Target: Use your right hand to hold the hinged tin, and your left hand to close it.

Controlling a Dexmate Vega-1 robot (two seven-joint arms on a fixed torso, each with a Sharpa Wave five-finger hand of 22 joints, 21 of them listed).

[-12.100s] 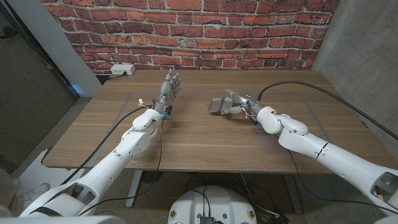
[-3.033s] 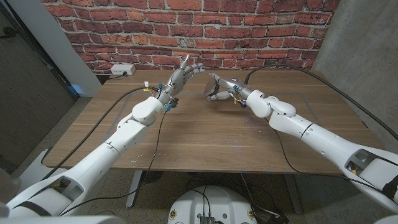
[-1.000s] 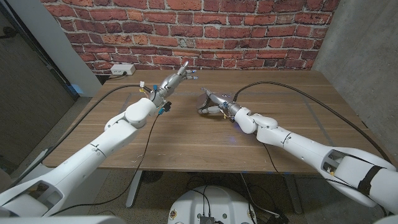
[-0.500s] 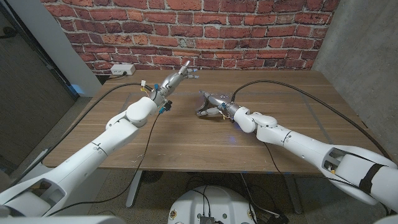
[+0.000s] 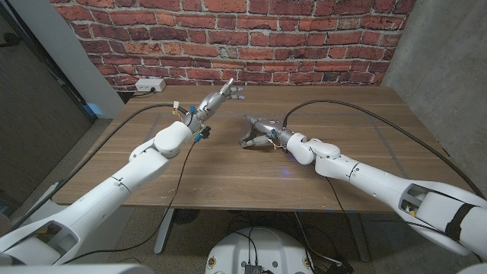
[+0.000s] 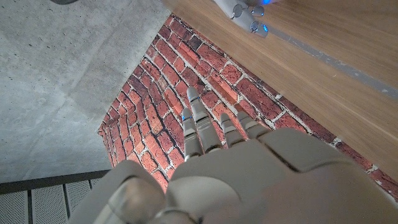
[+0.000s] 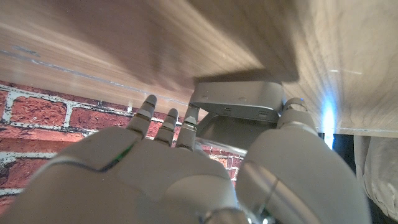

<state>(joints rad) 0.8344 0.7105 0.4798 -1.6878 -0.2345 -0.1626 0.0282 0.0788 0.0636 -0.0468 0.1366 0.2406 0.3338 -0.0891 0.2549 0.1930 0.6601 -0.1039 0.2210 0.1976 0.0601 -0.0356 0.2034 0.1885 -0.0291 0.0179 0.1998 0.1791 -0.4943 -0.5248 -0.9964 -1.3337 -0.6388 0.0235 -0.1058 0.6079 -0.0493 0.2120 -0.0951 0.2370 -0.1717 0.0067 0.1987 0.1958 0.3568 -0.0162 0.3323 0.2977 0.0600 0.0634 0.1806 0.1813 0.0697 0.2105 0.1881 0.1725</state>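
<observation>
- Tin (image 5: 254, 128) sits near the middle of the wooden table (image 5: 228, 171), at about 5 o'clock from the left hand and well apart from it; its lid looks partly raised, so the task seems not finished.
- The right hand (image 5: 262, 134) grips the tin, fingers and thumb wrapped around its sides; the right wrist view shows the tin (image 7: 239, 99) just beyond the fingertips (image 7: 147, 106).
- Over the last second the right hand has drawn the tin slightly toward 6 o'clock, nearer the robot.
- The left hand (image 5: 222, 95) hovers at about 11 o'clock from the tin, fingers spread and holding nothing, having risen and shifted from where it was earlier.
- Likely next: the left hand must cross over to press the lid down.
</observation>
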